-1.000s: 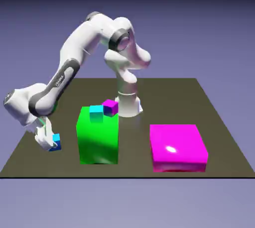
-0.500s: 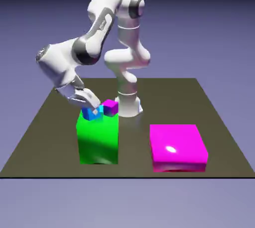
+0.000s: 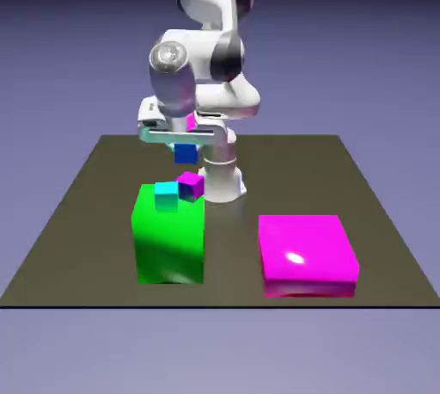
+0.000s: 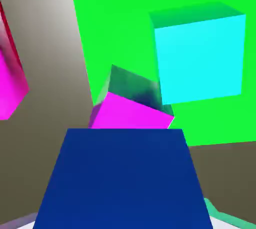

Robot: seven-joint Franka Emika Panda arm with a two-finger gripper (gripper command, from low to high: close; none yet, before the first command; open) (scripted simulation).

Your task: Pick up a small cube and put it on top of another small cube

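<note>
Backdrop: plain blue-violet; dark table point(image 3: 60, 255).
Gripper point(image 3: 183, 136): fingers clamped on small blue cube point(image 3: 185, 153), held aloft.
Change: lifted well clear since half a second ago, when low at green block point(image 3: 169, 237).
Placement: blue cube at 12 o'clock above turquoise cube point(image 3: 166, 195) and magenta cube point(image 3: 191, 184).
Meaning: carry done; lowering remains.

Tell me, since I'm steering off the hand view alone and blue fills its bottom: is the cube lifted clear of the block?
Observer: Yes. The small blue cube hangs in the gripper, in the air above the green block.
Operator: What's beyond that block?
Observer: A flat magenta block lies apart on the table, toward the exterior view's right.
Operator: Where's the turquoise cube?
Observer: The turquoise cube sits on the green block's top, touching the magenta cube.
</note>
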